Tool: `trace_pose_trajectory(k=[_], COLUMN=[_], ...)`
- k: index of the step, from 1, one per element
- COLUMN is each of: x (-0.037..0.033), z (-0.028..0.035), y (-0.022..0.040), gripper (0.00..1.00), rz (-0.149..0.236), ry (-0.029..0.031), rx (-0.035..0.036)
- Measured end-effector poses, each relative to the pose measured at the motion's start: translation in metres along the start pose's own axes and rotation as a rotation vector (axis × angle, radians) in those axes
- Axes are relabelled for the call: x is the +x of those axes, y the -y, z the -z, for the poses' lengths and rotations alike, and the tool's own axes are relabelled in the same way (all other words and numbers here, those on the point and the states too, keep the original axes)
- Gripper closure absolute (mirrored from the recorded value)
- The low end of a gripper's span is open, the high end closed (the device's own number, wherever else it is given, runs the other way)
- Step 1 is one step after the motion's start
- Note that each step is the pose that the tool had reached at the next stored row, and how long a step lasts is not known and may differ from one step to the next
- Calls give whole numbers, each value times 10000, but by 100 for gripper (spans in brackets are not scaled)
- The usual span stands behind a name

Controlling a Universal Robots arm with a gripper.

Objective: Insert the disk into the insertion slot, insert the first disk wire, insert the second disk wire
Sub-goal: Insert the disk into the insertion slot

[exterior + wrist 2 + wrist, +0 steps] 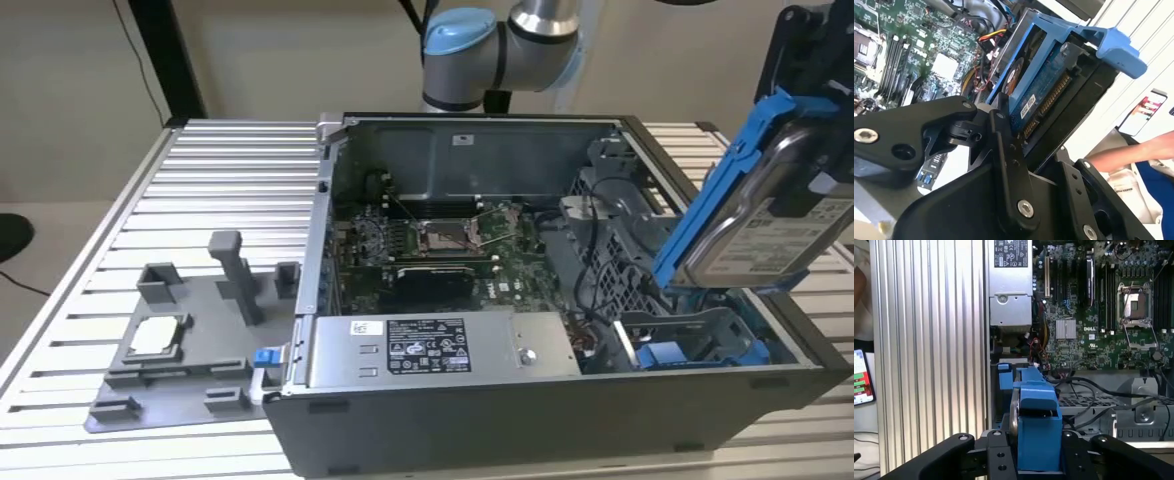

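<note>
Tool (1036,460) is clamped on the disk (763,215). In the first wrist view you see a finger pressed to each side of the blue carrier with no gap, so the drive hangs from the tool alone. In the exterior view the disk sits at about 3 o'clock, above the open computer case (534,430). It is tilted steeply, its labelled face toward the camera and its low end aimed down toward the insertion slot (694,345) at about 5 o'clock. Judgement: the tilt lines the carrier's edges up with the slot's blue rails so it can enter at a slant past the case wall. The low end is near the slot mouth, but you cannot tell whether it touches the rails. The disk is not seated. In the second wrist view the connector strip (1046,107) on the drive's end is bare, so you can log neither wire as plugged in. Black cables (1089,387) lie loose over the perforated cage (1084,402). The power-supply box (441,345) at 6 o'clock and the motherboard (427,240) at centre are both well apart from the disk.
</note>
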State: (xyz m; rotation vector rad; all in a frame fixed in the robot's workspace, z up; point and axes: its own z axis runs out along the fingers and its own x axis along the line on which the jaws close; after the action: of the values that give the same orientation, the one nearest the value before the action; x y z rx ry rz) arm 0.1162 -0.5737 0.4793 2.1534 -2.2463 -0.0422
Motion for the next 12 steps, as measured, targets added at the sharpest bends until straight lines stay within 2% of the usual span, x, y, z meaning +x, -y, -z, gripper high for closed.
trace_pose_trajectory(k=[7,12], x=[9,36], z=[-67,-90], y=[-2,0], gripper=[100,100], rz=[-252,-287], ry=[13,12], rx=[-1,-22])
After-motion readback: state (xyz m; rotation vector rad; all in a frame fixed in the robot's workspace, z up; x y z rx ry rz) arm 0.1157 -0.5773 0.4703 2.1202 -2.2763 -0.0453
